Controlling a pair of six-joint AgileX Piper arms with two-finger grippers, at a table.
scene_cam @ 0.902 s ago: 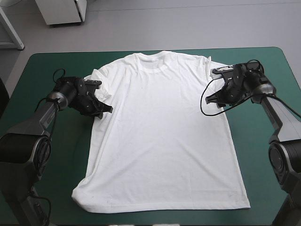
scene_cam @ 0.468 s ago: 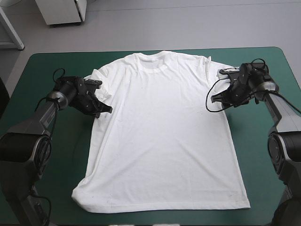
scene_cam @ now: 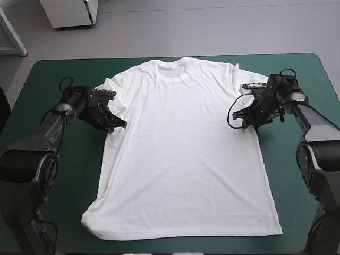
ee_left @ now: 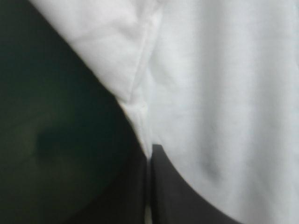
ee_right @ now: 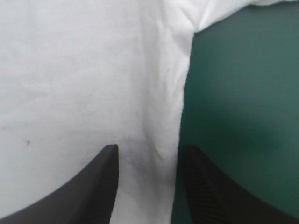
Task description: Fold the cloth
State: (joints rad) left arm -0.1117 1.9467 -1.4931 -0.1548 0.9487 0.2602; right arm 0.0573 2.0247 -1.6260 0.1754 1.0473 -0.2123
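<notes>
A white T-shirt (scene_cam: 180, 154) lies spread flat on the teal-green table cover (scene_cam: 48, 74). Its collar points to the far edge, its hem to the near edge, and both short sleeves are laid out.

I judge it light, soft and limp. It will sag and drape from wherever I lift it, and the thin cloth could slip from a shallow pinch. The underarms and side edges, where seams thicken it, look like the best places to hold.

My left gripper (scene_cam: 118, 124) is at the shirt's left underarm. Its black fingers are pressed together on the cloth where the sleeve meets the body.

My right gripper (scene_cam: 239, 118) is at the opposite underarm with its fingers spread. The shirt's right side edge runs between them, with cloth under one finger and bare cover under the other.
</notes>
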